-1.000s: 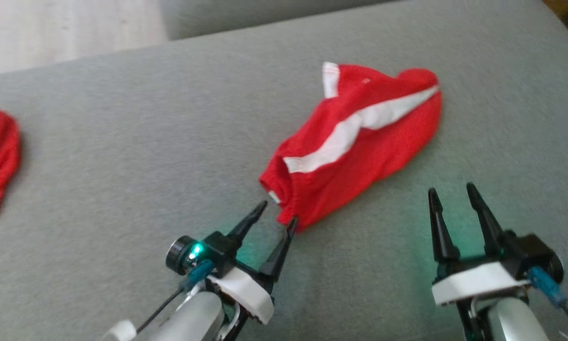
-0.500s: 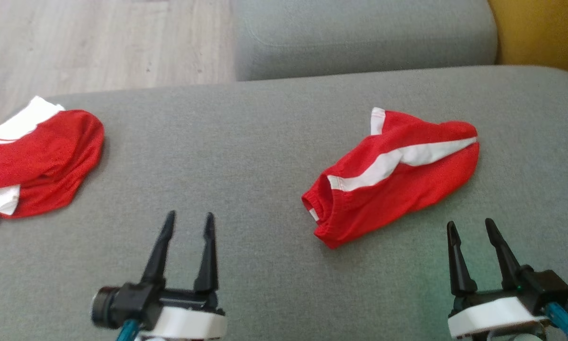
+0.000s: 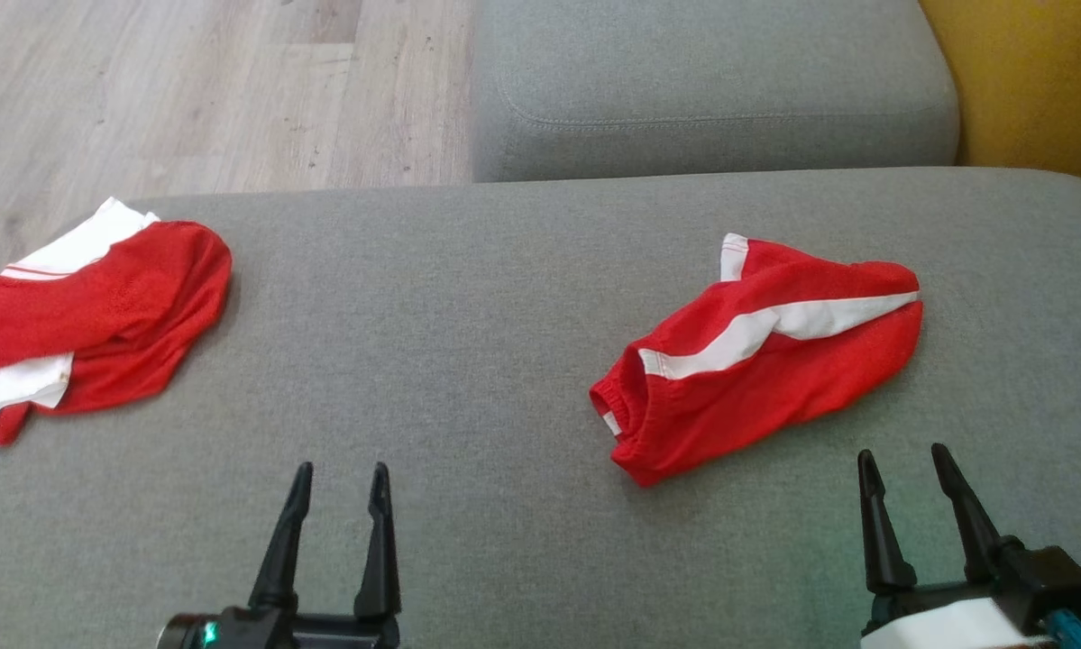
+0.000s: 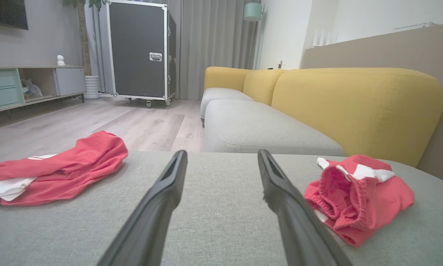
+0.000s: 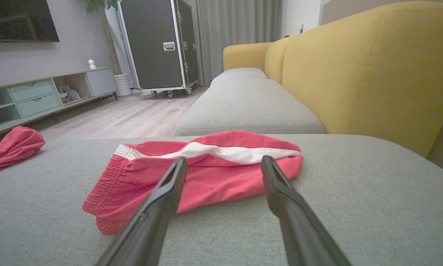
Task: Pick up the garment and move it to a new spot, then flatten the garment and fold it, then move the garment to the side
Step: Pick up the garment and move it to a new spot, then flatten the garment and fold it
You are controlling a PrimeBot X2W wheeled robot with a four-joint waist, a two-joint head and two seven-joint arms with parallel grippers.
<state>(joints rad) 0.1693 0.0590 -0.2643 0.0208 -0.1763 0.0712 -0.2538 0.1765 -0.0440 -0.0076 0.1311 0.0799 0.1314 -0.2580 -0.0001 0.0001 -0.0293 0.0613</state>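
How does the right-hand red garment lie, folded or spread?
Folded: the red garment lies doubled into a compact bundle on the grey cushion, waistband bunched.

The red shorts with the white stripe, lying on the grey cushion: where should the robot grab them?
Probably the gathered elastic waistband of the red white-striped fabric shorts, at their near left end. It stands bunched and slightly open above the grey fabric cushion, so it looks easy to pinch, coming in low from the robot's side.

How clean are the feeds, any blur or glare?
Head view: sharp, evenly lit, faint green glow on the cushion by the right gripper. Left wrist view: its fingers blurred up close. Right wrist view: folded garment crisp, looks pinker than overhead.
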